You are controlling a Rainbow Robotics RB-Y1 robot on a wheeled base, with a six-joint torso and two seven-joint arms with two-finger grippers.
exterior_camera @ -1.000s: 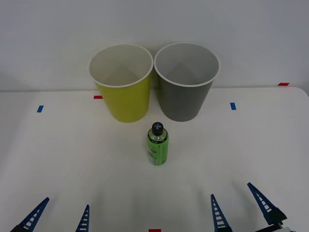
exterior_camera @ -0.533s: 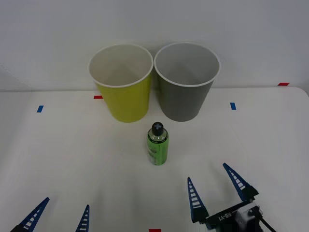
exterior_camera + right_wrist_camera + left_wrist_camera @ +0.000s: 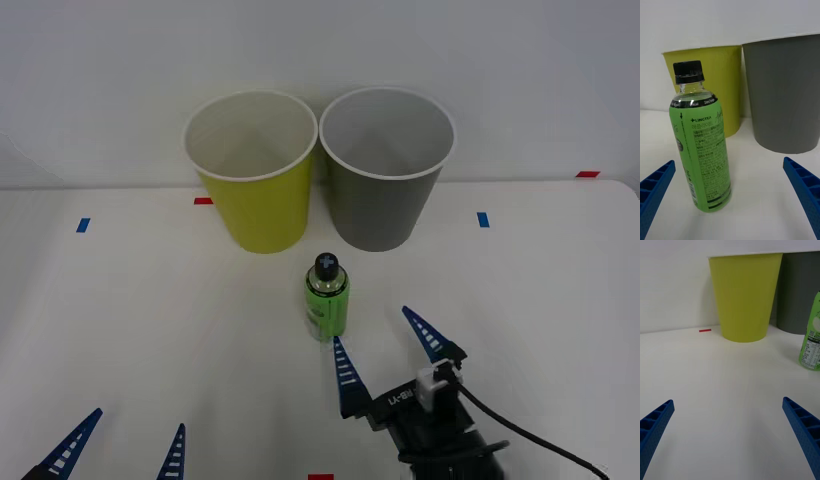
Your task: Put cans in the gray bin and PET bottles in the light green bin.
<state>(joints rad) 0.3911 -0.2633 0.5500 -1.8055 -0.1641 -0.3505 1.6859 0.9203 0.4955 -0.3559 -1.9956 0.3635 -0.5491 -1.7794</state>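
Upright on the white table (image 3: 120, 330), the PET bottle (image 3: 326, 298) stands near the middle of the front view, its dark cap up and its green label with dark print facing the robot. Behind it, toward 12 o'clock, two buckets stand side by side against the pale wall, their white rims nearly touching: the light green bin (image 3: 252, 170) at about 11 o'clock from the bottle and the gray bin (image 3: 385, 166) at about 1 o'clock. Both are upright, with nothing visible in the part of their insides that shows. The bottle is apart from both bins, a little in front of the gap between them.

The right gripper (image 3: 390, 350) sits low over the table at about 5 o'clock from the bottle, its blue ribbed fingers spread wide and holding nothing. One fingertip is just beside the bottle's base; the other points out toward 11 o'clock, well clear of it. In the right wrist view the bottle (image 3: 700, 138) stands between the two spread fingers (image 3: 655, 187), closer to one of them, with the light green bin (image 3: 720, 86) and gray bin (image 3: 784, 93) behind it.

The left gripper (image 3: 115, 450) waits at the near edge of the table, at about 8 o'clock from the bottle and well apart from it, fingers likewise spread and empty.

Small blue and red tape marks (image 3: 83, 225) dot the table.
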